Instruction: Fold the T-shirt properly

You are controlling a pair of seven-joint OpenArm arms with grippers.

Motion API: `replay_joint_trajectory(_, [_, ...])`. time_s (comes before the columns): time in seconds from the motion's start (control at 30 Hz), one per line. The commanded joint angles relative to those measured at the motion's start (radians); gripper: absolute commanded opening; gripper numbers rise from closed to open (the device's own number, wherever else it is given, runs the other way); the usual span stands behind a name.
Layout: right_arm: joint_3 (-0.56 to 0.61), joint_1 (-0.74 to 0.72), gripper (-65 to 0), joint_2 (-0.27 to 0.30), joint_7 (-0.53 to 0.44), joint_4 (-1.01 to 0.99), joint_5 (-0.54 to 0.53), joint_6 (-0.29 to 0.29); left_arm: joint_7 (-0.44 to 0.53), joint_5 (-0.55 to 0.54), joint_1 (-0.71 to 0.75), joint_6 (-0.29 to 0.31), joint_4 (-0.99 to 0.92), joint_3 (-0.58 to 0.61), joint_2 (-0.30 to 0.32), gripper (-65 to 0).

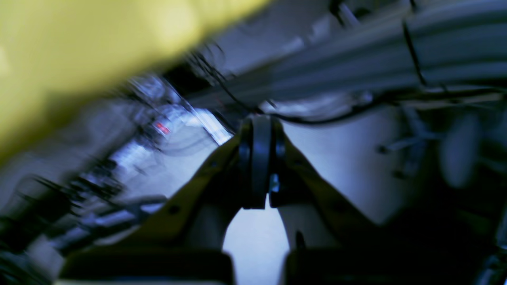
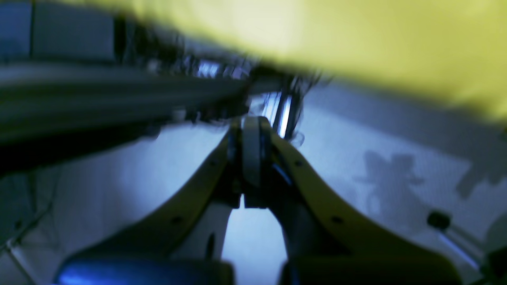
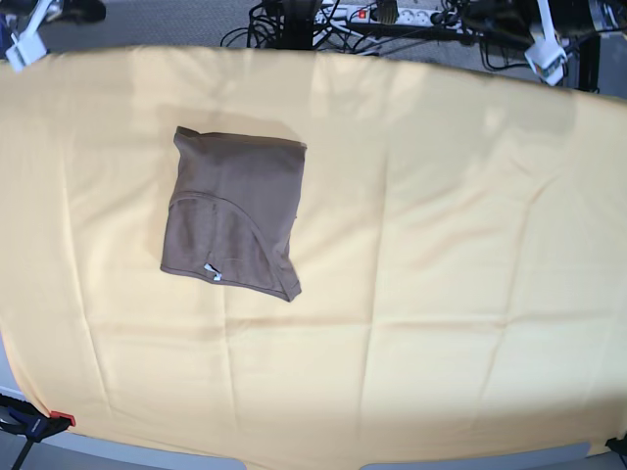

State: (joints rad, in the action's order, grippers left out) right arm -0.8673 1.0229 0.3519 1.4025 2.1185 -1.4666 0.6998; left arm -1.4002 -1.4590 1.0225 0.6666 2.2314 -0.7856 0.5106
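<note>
The taupe-brown T-shirt (image 3: 233, 211) lies folded into a rough square on the left half of the yellow cloth (image 3: 441, 245), with a small white tag (image 3: 213, 273) at its near edge. My left gripper (image 1: 259, 126) is shut on nothing and points off the table at the room beyond. My right gripper (image 2: 251, 124) is also shut and holds nothing. In the base view the left gripper (image 3: 544, 54) sits at the far right corner and the right gripper (image 3: 22, 44) at the far left corner, both well away from the shirt.
The yellow cloth covers the whole table. Cables and a power strip (image 3: 392, 18) lie behind the far edge. A clamp (image 3: 39, 423) grips the near left corner. Both wrist views are motion-blurred, with the yellow cloth edge (image 1: 79, 47) (image 2: 356, 39) at the top.
</note>
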Motion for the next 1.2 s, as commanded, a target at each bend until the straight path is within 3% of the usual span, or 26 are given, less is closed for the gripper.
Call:
replay_joint_trajectory(0.0, [-0.01, 0.042, -65.0, -0.003, -0.006, 0.003, -0.017, -0.002, 0.004, -0.025, 0.05, 0.023, 0.011, -0.006, -0.004, -65.0])
replay_joint_trajectory(0.13, [0.002, 0.116, -65.0, -0.037, -0.006, -0.079, -0.017, -0.002, 0.004, -0.014, 0.159, 0.032, -0.005, 0.014, -0.073, -65.0])
replay_joint_trajectory(0.3, [0.069, 0.124, -65.0, -0.036, -0.006, -0.28, -0.017, -0.002, 0.004, 0.125, 0.196, 0.032, -0.135, 0.129, -0.111, -65.0])
replay_joint_trajectory(0.47, [0.211, 0.035, -65.0, -0.031, -0.006, -0.513, 0.0, -0.002, 0.143, 0.359, 0.119, 0.032, -0.383, 0.34, -0.109, -65.0])
replay_joint_trajectory(0.53, [0.278, -0.015, -65.0, -0.027, -0.035, -0.607, 0.122, -0.002, 0.19, 0.418, 0.051, 0.032, -0.504, 0.415, -0.109, -65.0])
replay_joint_trajectory(0.7, [0.449, -0.158, -65.0, -0.022, -0.276, -0.814, 0.439, -0.002, 0.277, 0.492, -0.159, 0.032, -0.824, 0.531, -0.109, -65.0])
replay_joint_trajectory(0.9, [0.608, -0.321, -65.0, -0.016, -0.658, -1.022, 0.795, -0.002, 0.449, 0.651, -0.368, 0.032, -1.11, 0.595, -0.109, -65.0])
replay_joint_trajectory(1.07, [0.718, -0.461, -65.0, -0.019, -0.99, -1.185, 1.061, -0.002, 0.782, 0.886, -0.484, 0.032, -1.251, 0.609, -0.112, -65.0])
replay_joint_trajectory(1.1, [0.745, -0.487, -65.0, -0.022, -1.04, -1.217, 1.11, -0.022, 0.865, 0.94, -0.504, 0.032, -1.277, 0.609, -0.116, -65.0])
replay_joint_trajectory(1.17, [0.806, -0.539, -65.0, -0.031, -1.101, -1.279, 1.179, -0.133, 1.014, 1.064, -0.55, 0.032, -1.332, 0.609, -0.135, -65.0])
